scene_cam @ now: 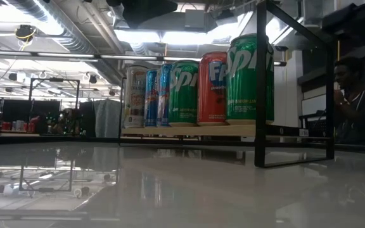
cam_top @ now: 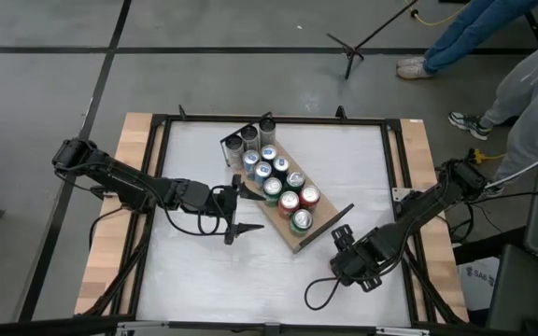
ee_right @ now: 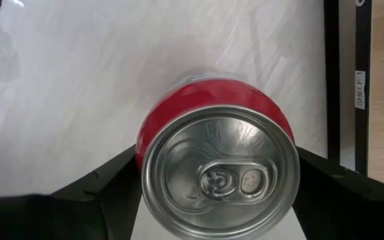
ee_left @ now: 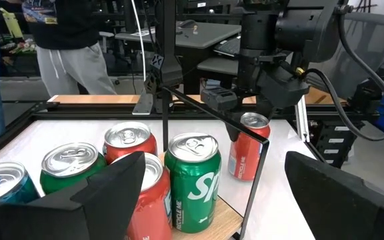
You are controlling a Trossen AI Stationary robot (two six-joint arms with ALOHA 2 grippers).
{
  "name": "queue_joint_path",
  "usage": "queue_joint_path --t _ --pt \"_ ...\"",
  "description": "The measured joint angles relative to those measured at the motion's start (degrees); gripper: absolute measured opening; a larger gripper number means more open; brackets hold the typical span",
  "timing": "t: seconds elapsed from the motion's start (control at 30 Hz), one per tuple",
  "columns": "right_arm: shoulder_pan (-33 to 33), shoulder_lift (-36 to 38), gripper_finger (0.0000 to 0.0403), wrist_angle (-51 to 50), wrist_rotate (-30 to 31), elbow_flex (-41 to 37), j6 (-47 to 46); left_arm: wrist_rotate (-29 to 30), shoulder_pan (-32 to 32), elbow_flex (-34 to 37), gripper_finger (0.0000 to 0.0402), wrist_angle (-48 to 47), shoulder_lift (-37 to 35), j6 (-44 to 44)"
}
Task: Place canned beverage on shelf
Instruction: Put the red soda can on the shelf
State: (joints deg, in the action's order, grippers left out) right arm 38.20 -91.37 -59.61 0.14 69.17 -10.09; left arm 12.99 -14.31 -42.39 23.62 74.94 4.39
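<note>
The long light-brown wooden shelf with thin black rails is found nearly filled with glossy cylindrical aluminium cans. One smooth red can remains off it, near the counter's right front corner, clamped in the right hand. The left hand waits alongside the shelf, fingers apart.

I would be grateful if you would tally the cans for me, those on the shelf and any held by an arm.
Cans standing on the shelf: 12
Red can in the right end effector: 1
Total: 13 cans
</note>
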Motion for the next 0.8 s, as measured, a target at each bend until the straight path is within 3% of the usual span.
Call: queue_joint_path --t 0.47,0.8 --pt "0.0 0.0 0.0306 0.0 -0.8 0.0 -0.1 0.0 0.0 0.0 0.0354 0.0 0.0 0.0" --pt "0.0 0.0 0.0386 0.0 -0.8 0.0 -0.1 0.0 0.0 0.0 0.0354 0.0 0.0 0.0"
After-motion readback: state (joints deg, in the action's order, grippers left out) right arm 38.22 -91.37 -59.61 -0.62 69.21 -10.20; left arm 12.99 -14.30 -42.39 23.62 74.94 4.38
